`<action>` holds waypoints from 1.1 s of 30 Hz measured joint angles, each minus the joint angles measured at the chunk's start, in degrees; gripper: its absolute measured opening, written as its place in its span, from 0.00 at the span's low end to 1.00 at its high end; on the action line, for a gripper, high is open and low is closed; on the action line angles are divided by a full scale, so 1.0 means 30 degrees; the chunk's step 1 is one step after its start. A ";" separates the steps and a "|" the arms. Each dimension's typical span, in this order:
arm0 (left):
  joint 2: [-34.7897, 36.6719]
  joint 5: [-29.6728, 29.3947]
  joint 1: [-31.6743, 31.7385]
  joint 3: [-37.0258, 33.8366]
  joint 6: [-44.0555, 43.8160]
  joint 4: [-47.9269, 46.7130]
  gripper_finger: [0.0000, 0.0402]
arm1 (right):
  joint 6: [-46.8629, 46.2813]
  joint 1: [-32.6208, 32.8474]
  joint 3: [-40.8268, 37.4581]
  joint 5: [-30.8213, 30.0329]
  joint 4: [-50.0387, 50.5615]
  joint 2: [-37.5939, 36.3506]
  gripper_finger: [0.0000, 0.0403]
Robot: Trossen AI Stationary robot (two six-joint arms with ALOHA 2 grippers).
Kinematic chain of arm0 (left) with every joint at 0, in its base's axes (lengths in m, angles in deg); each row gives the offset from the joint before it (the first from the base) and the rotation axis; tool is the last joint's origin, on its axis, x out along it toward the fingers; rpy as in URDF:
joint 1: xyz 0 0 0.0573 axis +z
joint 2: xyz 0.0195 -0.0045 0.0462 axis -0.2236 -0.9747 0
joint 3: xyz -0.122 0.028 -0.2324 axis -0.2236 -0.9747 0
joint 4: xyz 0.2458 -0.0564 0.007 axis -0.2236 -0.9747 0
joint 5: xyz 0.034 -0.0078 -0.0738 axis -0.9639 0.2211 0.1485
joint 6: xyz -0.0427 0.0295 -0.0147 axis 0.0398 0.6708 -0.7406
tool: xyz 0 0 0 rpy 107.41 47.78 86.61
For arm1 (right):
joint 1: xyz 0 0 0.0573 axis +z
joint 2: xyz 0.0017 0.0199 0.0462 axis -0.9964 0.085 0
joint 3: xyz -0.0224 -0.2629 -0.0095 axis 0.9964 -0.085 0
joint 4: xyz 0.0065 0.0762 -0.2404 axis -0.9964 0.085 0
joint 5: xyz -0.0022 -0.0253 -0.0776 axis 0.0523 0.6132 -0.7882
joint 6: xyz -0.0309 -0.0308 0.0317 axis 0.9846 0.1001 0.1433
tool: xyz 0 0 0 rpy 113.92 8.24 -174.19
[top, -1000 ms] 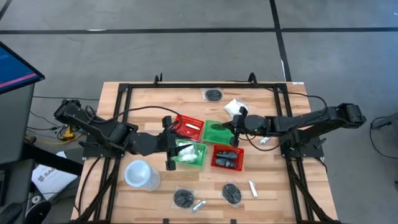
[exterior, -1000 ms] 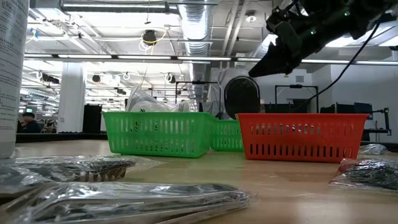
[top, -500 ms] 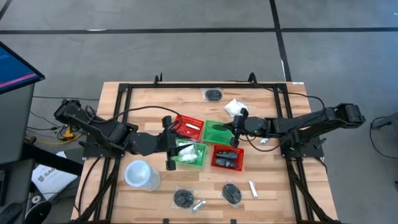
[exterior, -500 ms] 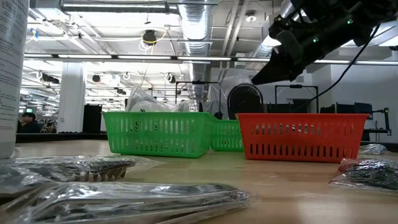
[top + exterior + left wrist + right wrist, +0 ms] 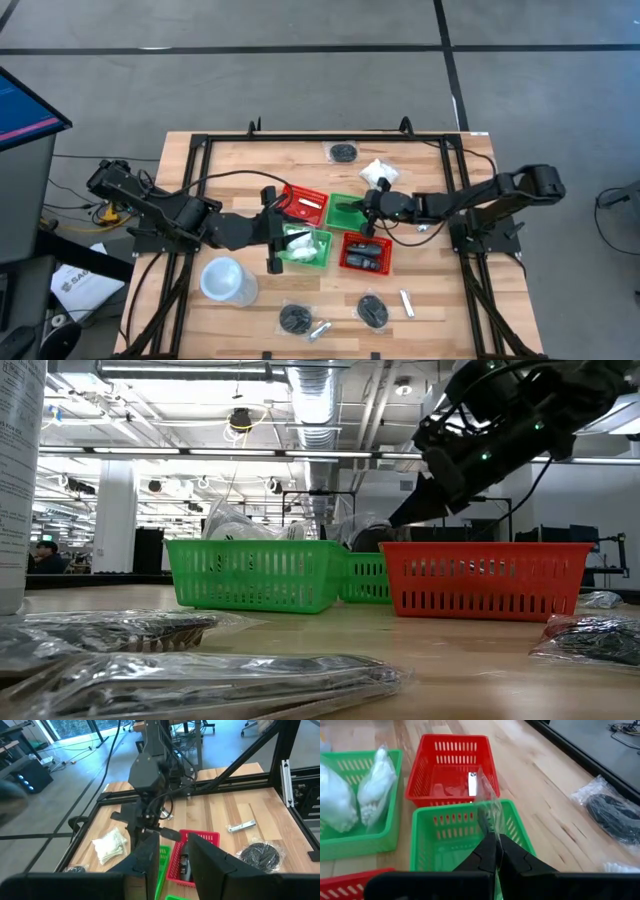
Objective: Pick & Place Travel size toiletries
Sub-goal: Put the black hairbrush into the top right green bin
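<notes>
My right gripper (image 5: 357, 207) is shut on a black round bundle in clear wrap (image 5: 368, 537) over the green basket (image 5: 347, 214) in the middle of the table. My left gripper (image 5: 283, 240) waits open above a second green basket (image 5: 306, 247) that holds white packets (image 5: 372, 782); nothing is between its fingers (image 5: 150, 857). One red basket (image 5: 304, 204) holds a silvery tube (image 5: 472, 784), another red basket (image 5: 365, 252) holds small dark pieces. More toiletries lie loose on the table. My right gripper pinches the bundle's clear wrap (image 5: 489, 826) between its two shut fingers. The fingers slant down from the table's right side. The bundle hangs below the fingertips inside the green basket's rim; whether it touches the basket floor is hidden by the baskets' walls.
A white cup (image 5: 228, 280) stands at the near left. Loose black bundles lie at the far edge (image 5: 343, 152) and near edge (image 5: 295, 318) (image 5: 373, 312). A white packet (image 5: 378, 172) and silvery tubes (image 5: 407, 302) (image 5: 425, 226) lie around. A black frame (image 5: 330, 135) rims the table.
My right gripper has gone down and a little toward the table's left edge, staying shut. The black bundle has sunk with it, from hanging above the basket rims to hanging down into the middle green basket.
</notes>
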 joint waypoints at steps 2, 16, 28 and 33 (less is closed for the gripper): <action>0.0000 0.0000 0.0000 0.0000 0.0000 0.0000 0.23 | 0.0045 -0.0086 0.0004 0.0003 -0.0034 0.0232 0.00; 0.0000 0.0058 0.0000 0.0000 -0.0007 -0.0007 0.23 | 0.0783 0.0708 0.0011 0.0546 -0.0741 0.0374 0.11; 0.0000 0.0044 0.0000 0.0000 -0.0004 -0.0007 0.23 | 0.1595 0.1132 0.0172 0.0554 -0.1392 -0.0164 0.37; 0.0000 -0.0023 0.0000 0.0000 -0.0007 -0.0015 0.23 | 0.2348 0.1849 0.0488 0.0554 -0.1412 -0.1277 0.45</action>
